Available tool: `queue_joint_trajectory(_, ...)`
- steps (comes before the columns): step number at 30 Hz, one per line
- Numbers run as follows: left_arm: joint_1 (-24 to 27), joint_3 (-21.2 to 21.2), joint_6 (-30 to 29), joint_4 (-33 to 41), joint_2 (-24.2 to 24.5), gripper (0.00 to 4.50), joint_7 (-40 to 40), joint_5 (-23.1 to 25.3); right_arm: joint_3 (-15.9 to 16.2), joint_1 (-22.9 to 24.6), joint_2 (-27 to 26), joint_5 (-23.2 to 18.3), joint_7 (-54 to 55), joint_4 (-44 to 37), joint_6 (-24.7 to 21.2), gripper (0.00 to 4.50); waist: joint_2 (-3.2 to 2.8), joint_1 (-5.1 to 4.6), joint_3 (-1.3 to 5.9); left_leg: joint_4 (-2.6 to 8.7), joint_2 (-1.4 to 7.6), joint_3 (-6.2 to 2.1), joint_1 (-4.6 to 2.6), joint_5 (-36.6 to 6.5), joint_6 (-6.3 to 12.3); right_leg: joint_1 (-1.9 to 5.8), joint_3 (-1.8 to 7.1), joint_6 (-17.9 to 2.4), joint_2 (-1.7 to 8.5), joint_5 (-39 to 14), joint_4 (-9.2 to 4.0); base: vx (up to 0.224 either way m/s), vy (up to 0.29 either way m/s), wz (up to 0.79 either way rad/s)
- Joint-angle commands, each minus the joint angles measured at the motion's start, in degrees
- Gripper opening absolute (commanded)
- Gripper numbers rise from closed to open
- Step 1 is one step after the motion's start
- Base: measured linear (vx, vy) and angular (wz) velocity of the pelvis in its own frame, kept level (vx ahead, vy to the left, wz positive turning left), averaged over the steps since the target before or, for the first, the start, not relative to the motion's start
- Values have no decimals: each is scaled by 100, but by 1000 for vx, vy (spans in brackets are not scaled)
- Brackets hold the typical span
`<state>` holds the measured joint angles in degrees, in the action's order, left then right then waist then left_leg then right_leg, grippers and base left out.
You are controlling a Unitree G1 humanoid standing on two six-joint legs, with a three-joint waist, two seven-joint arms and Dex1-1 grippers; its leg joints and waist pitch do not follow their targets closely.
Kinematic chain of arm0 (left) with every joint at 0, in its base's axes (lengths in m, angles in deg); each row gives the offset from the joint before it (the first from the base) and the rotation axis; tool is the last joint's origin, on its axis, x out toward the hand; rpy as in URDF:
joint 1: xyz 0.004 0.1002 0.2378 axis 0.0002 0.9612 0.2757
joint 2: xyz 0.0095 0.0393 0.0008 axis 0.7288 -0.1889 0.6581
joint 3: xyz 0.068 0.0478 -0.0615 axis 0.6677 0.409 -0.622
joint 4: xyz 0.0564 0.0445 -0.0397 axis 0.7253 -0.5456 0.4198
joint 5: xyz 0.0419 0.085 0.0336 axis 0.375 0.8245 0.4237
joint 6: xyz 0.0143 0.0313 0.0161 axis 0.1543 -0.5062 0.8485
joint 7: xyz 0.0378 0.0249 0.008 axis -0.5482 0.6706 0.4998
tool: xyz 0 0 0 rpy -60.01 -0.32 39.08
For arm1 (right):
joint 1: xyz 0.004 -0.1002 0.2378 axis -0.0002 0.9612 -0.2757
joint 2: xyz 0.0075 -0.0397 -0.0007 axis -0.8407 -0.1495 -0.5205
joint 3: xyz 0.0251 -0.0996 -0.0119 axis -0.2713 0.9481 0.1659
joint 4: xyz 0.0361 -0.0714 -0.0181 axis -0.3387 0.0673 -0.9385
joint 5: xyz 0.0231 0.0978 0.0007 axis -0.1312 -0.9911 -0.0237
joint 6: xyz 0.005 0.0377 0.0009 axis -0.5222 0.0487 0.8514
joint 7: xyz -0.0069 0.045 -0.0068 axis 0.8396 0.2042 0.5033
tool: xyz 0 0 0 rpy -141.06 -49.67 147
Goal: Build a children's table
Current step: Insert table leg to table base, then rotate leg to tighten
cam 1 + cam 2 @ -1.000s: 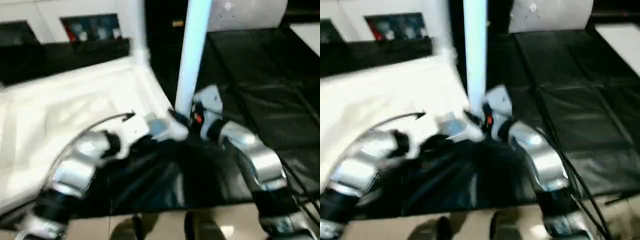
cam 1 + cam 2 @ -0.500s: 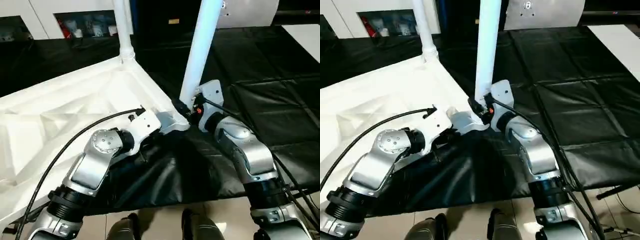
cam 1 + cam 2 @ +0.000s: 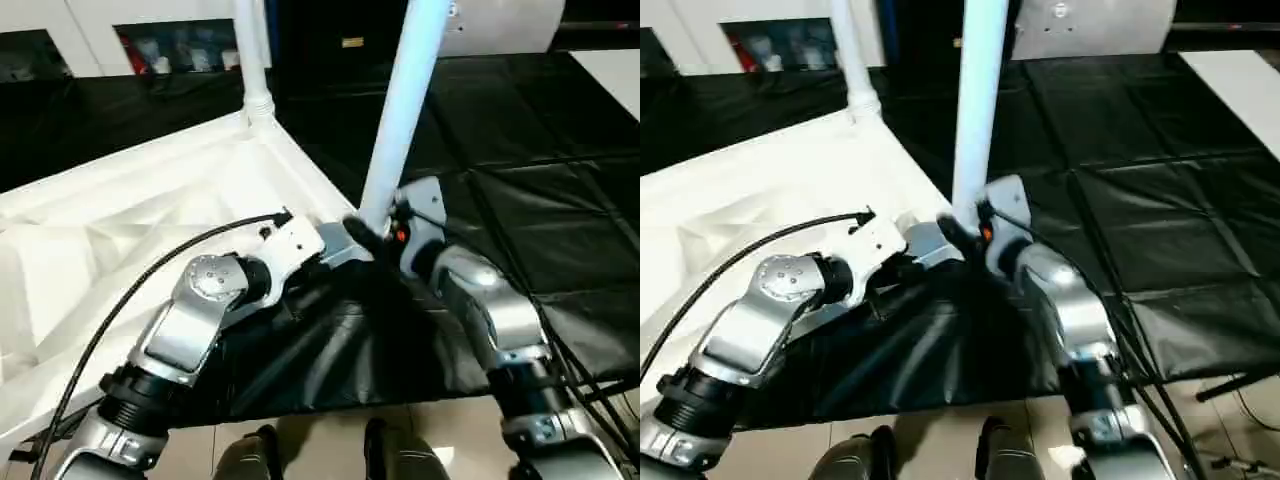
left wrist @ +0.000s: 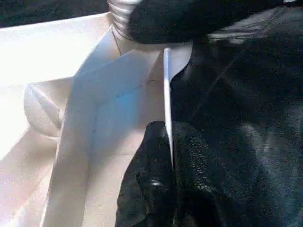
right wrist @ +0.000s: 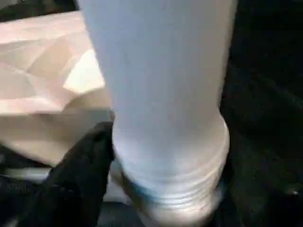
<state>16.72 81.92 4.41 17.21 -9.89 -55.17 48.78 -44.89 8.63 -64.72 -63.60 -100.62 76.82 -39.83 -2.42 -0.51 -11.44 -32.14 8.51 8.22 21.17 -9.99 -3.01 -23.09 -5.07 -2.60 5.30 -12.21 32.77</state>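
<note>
Children's table top [image 3: 130, 215], white and turned underside up so its ribs show, lies on the black sheet-covered worktop [image 3: 560, 170] and fills the left half of the head views. At its far corner a white leg [image 3: 252, 50] stands upright in a round socket. The left gripper [image 4: 171, 142] reaches in from the lower left to the near corner of the top; in its wrist view the two black fingers [image 4: 154, 156] are pressed from both sides against the thin upright edge wall of the top, so the jaws are narrow and holding that rim. Just right of it, at the same near corner, a second leg [image 3: 400, 110] rises and leans slightly to the right, its ringed foot sitting at the corner socket [image 5: 175, 189]. The right gripper [image 3: 372, 232] is at the base of this leg; its wrist view shows one black finger [image 5: 83, 175] lying against the side of the leg just above the rings, and the jaws are opening. Farther right the worktop's dark sheet is creased.
</note>
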Motion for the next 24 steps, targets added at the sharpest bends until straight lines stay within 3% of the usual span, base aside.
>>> queue_joint_trajectory(1,-97,-101,251,-302,252,0,-2,146,-76,284,164,-202,-334,-267,-37,390,-22,25,402,436,374,-132,-61,-1991,292,256,331,-723,403,-2296,-486,0,0,0)
queue_joint_trajectory(4,-125,-57,450,-445,327,0,-74,156,-153,401,286,-298,-513,-421,46,412,-2,21,425,419,361,-126,-13,-1817,357,290,327,-738,404,-2208,-482,0,0,0)
queue_joint_trajectory(9,-192,97,1141,-716,544,0,-503,27,-367,545,647,-496,-1002,-644,271,446,-3,50,454,370,352,-72,-46,-1668,425,249,339,-824,392,-2249,-506,0,0,0)
queue_joint_trajectory(10,-191,114,1258,-754,589,0,-648,-39,-433,559,745,-585,-1143,-717,277,446,-5,78,491,358,381,-48,-39,-1421,500,263,347,-915,380,-1904,-450,0,0,0)
queue_joint_trajectory(13,-215,187,1840,-937,724,0,-1021,-176,-519,570,1036,-735,-1515,-873,367,446,-10,102,527,333,389,-21,-44,-1314,568,252,334,-1050,356,-1693,-420,21,-10,2)
queue_joint_trajectory(15,-235,280,2165,-1113,836,0,-1351,-225,-505,518,1282,-782,-1864,-928,409,446,-11,114,560,299,387,24,-47,-1055,626,250,342,-1215,342,-1270,-372,67,-30,8)
queue_joint_trajectory(16,-241,321,2323,-1184,863,0,-1496,-260,-487,482,1355,-735,-1961,-897,506,446,-5,126,618,262,400,51,-20,-606,781,287,347,-1359,338,-660,-278,71,-20,3)
queue_joint_trajectory(17,-245,342,2409,-1236,868,0,-1615,-308,-462,439,1413,-679,-2035,-847,595,446,-13,123,630,253,410,51,4,-438,828,309,342,-1417,331,-427,-234,71,-20,3)
queue_joint_trajectory(19,-252,403,2621,-1318,896,0,-1967,-438,-274,345,1635,-558,-2431,-779,776,446,-3,131,726,175,383,67,16,195,1131,339,335,-1614,296,605,-81,28,-2,0)
queue_joint_trajectory(21,-273,460,2721,-1350,921,0,-2122,-466,-125,308,1778,-532,-2747,-772,819,446,-11,145,774,116,377,65,24,652,1402,325,328,-1708,279,1213,6,0,0,0)
queue_joint_trajectory(22,-298,510,2817,-1389,946,0,-2220,-480,-6,302,1889,-538,-2997,-786,819,446,-4,173,729,78,378,90,53,662,1650,281,325,-1735,292,1239,1,0,0,0)
queue_joint_trajectory(24,-316,540,2889,-1423,964,0,-2295,-496,65,293,1954,-538,-3149,-781,821,446,-15,207,721,80,407,81,54,450,1648,285,316,-1705,319,888,-19,0,0,0)
